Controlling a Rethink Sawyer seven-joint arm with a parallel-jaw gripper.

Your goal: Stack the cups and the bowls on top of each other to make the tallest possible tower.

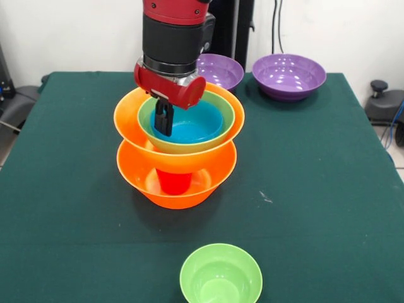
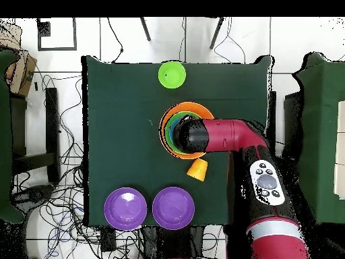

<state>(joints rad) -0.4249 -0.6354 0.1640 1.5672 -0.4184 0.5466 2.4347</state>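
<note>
The tower [image 1: 177, 189] stands mid-table: a large orange bowl as base with the red cup [image 1: 173, 182] in it. On the cup sit a second orange bowl [image 1: 129, 117], the medium green bowl [image 1: 224, 107] and a blue bowl [image 1: 196, 129], nested. My gripper [image 1: 164, 129] reaches down into the top of the tower and is shut, holding nothing, inside the blue bowl, at the near left in the front view. In the overhead view the arm [image 2: 226, 135] covers most of the tower [image 2: 170, 121]. The orange cup [image 2: 197, 169] lies beside the tower, hidden in the front view. Only one blue bowl shows.
The small green bowl [image 1: 221, 278] stands alone near the front edge and also shows in the overhead view [image 2: 172, 74]. Two purple bowls [image 1: 289, 76] [image 1: 221, 68] sit at the back by the robot's base, at the bottom in the overhead view [image 2: 125, 207] [image 2: 173, 207].
</note>
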